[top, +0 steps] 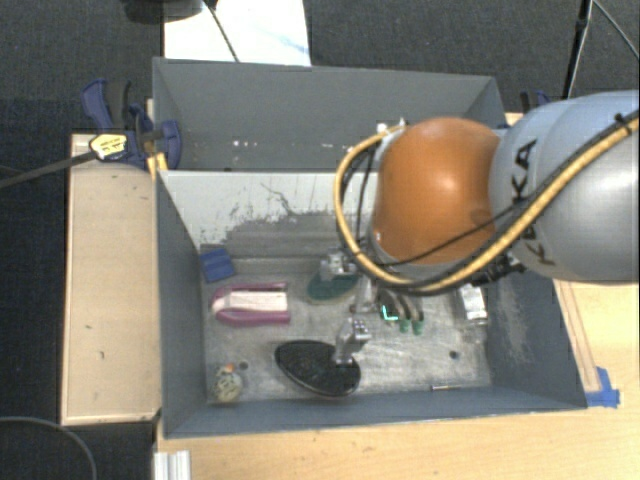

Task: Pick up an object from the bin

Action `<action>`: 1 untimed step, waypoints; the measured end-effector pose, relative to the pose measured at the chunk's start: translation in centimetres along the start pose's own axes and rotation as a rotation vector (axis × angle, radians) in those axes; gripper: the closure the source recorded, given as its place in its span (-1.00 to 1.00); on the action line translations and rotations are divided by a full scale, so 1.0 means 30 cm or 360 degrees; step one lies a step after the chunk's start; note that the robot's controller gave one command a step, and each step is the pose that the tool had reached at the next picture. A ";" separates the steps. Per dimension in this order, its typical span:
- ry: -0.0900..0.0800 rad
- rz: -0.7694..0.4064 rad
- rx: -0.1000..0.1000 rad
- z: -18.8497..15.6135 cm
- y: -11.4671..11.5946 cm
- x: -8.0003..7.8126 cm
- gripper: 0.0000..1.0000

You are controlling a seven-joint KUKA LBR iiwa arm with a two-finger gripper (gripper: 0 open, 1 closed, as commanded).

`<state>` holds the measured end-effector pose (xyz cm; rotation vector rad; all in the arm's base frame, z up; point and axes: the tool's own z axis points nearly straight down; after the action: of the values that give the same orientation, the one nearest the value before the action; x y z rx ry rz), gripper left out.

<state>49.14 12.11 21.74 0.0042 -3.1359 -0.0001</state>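
The claw point(351, 344) hangs low over the floor of the grey metal bin point(184, 308), a little right of centre in the lower part of the frame. It sits under the orange cover point(435, 190) on the wrist of the arm point(585, 203), which comes in from the right. Whether the claw is open or closed cannot be told, and nothing can be seen held in it. Its tip sits at the upper right edge of a flat black oval object point(313, 368) lying near the bin's front wall; whether it touches the object or is just above it cannot be told.

Just above and left of the claw lies a dark green piece point(328, 287). Further left is a pink and white oblong object point(252, 305), with a small blue block point(216, 264) above it near the left wall. A small round mottled thing point(229, 382) rests in the lower left corner. To the right of the claw, a small white item point(472, 305) lies apart from the others.
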 end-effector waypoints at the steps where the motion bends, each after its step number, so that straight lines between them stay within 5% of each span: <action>1: 0.0005 -0.0737 0.0002 0.400 0.020 0.000 -1.00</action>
<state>49.06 12.72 9.73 0.7235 -3.0483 -0.0003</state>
